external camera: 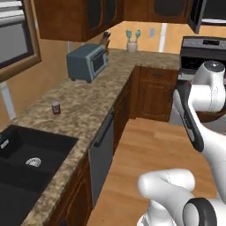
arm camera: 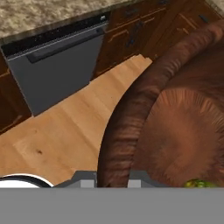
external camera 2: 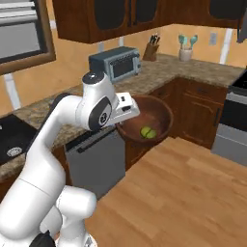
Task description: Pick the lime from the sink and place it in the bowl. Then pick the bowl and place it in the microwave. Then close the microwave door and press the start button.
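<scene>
Kitchen with an L-shaped granite counter, dark wood cabinets and a plank floor; I am viewing from the base, which stands on the open floor in front of the dishwasher. Largest items first: the microwave hangs above the stove at the far right of the left base view, its door seemingly swung open, though only an edge of it shows. The sink sits at lower left, both basins holding nothing but their drains. A blue toaster oven stands on the counter. The bowl, brown wood, is held in the air over the floor, tilted toward the arm. The claw is pinching the bowl's near rim, one finger inside and one outside. The lime rests in the bowl's bottom. My judgement: the microwave lies well apart, ahead and above the claw, so the coming carry must go up and across toward the stove corner. No brand, label or legible writing can be made out.
</scene>
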